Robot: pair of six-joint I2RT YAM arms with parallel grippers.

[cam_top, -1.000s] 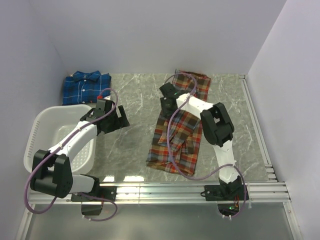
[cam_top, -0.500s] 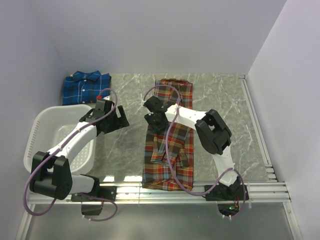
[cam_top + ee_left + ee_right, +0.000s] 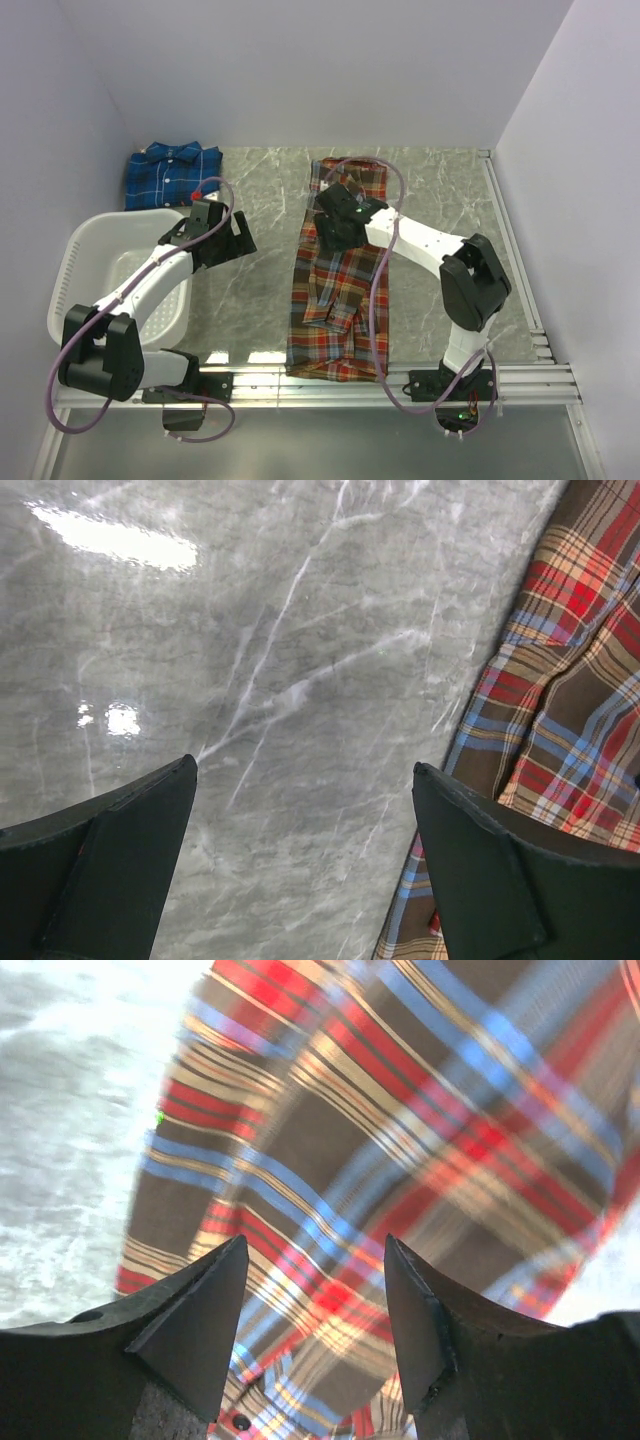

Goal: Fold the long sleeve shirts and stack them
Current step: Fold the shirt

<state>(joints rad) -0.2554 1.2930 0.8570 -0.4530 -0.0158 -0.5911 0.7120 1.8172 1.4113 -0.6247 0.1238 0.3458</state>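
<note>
The red-orange plaid long sleeve shirt (image 3: pixel 340 300) lies stretched out lengthwise in the middle of the table, with a rumpled sleeve on top, and reaches the near rail. My right gripper (image 3: pixel 335 228) hovers over its upper part. In the right wrist view its jaws (image 3: pixel 315 1242) stand open, with the plaid cloth (image 3: pixel 400 1110) beneath and nothing between them. The blue plaid long sleeve shirt (image 3: pixel 172 175) lies folded at the far left. My left gripper (image 3: pixel 240 238) is open over bare marble (image 3: pixel 300 630), and the red shirt's edge (image 3: pixel 560 680) lies just to its right.
A white slotted basket (image 3: pixel 85 265) stands at the near left under the left arm. Walls close off the left, back and right sides. A metal rail (image 3: pixel 400 378) runs along the near edge, and another rail (image 3: pixel 510 240) runs along the right side.
The right gripper dragged the red shirt left and toward the near edge, laying it out long. Its jaws have since widened and it has shifted back to the right. The left arm has stayed still.
</note>
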